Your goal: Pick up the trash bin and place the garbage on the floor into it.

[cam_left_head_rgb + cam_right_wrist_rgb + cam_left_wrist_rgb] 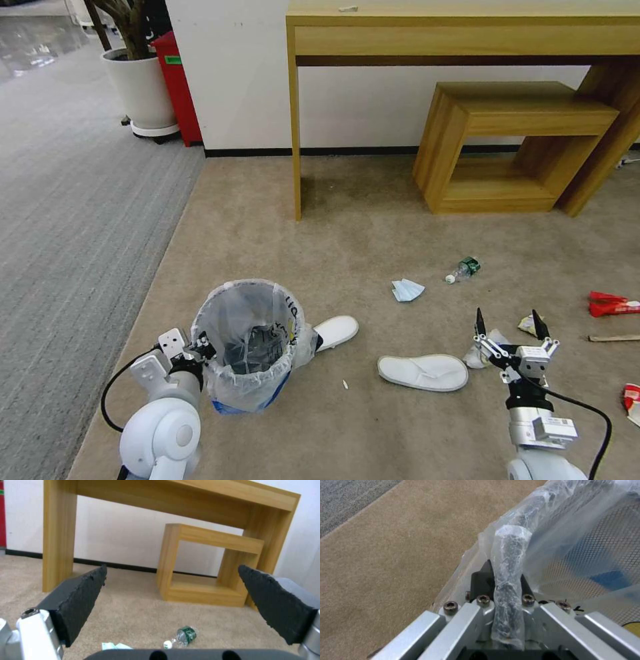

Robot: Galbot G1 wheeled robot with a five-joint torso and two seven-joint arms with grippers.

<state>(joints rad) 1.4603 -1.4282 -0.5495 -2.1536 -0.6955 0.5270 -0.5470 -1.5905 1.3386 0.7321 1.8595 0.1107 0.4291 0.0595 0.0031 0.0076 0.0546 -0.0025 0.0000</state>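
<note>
The trash bin (250,340), dark and lined with a crinkly white bag, is at the lower left of the floor (347,240). My left gripper (200,348) is shut on its near-left rim; the left wrist view shows the bag-wrapped rim (510,555) clamped in the left gripper (506,571). My right gripper (510,327) hangs open over the carpet, fingers (83,597) wide apart. Garbage lies around: a white slipper (423,371), a second slipper (337,331) just right of the bin, a blue mask (407,290), a bottle (465,269), wrappers (530,325), a red packet (613,304) and a stick (613,338).
A wooden desk (467,33) and a low wooden stool (513,140) stand against the white wall. A potted plant (140,87) and a red box (177,87) sit at the back left, on the grey ribbed carpet (73,220). A red-and-white wrapper (632,400) lies at the right edge.
</note>
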